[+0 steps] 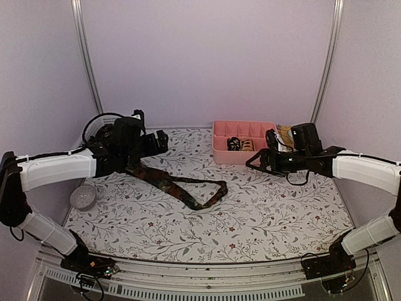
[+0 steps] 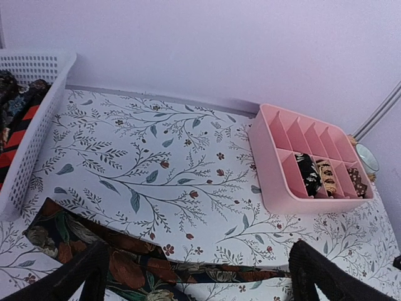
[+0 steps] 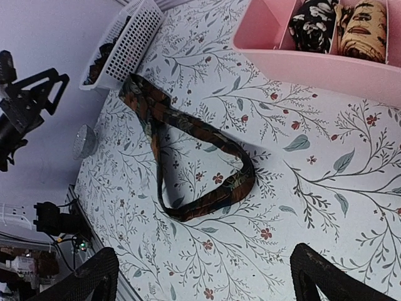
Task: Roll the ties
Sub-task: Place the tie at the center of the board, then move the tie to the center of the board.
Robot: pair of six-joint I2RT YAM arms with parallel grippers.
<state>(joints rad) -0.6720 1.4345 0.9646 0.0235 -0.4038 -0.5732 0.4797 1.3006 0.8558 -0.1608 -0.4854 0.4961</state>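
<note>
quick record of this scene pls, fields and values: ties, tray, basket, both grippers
loose tie: unrolled, lying in a loop on the table
rolled ties: three, in the pink tray's front row
pink tray: far right
basket: far left, holds more ties
left gripper: open, empty, over one end of the loose tie
right gripper: open, empty, near the tray

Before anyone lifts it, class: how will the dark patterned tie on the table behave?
Probably floppy: the tie lies in a limp, flat loop. Likely light, being thin fabric. Lifted by one end, the rest should trail.
</note>
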